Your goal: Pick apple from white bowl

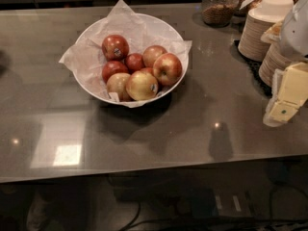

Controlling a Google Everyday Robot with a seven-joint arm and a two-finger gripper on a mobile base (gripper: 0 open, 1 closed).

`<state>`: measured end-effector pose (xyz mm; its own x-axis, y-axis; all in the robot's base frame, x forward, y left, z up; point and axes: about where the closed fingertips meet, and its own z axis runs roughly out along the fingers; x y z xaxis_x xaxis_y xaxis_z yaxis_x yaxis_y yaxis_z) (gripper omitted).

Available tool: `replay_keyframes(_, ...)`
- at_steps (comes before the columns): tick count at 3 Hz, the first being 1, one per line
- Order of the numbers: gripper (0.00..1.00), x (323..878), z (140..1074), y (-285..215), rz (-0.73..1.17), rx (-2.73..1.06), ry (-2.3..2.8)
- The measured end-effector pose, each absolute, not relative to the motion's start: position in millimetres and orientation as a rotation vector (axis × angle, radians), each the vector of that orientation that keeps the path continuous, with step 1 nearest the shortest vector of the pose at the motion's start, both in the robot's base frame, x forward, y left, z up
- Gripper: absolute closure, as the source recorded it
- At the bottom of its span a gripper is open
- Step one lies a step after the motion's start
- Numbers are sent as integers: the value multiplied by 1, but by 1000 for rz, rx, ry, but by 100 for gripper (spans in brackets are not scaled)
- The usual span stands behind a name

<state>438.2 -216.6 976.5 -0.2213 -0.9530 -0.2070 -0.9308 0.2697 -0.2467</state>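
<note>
Glossy grey-brown bench [202, 134], blocky cream gripper [285, 100] hanging low at the right edge, open or closed cannot be told, wide round white bowl [94, 89] lined with crinkled paper well to its left, large smooth red-blushed yellow-green apple [167, 69] on the pile's right side inside

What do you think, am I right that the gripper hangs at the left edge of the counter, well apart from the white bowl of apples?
Not quite: the gripper hangs at the right edge of the counter, not the left, beside the stacked paper bowls. It is indeed well apart from the white bowl of apples, as the camera view shows.
</note>
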Motion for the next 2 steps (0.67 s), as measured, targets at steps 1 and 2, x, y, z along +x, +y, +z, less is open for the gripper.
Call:
replay_keyframes(1,0,438,976,-216,-99,-1725,2230)
replay_keyframes(2,0,441,973,-201,-86,-1768,2177)
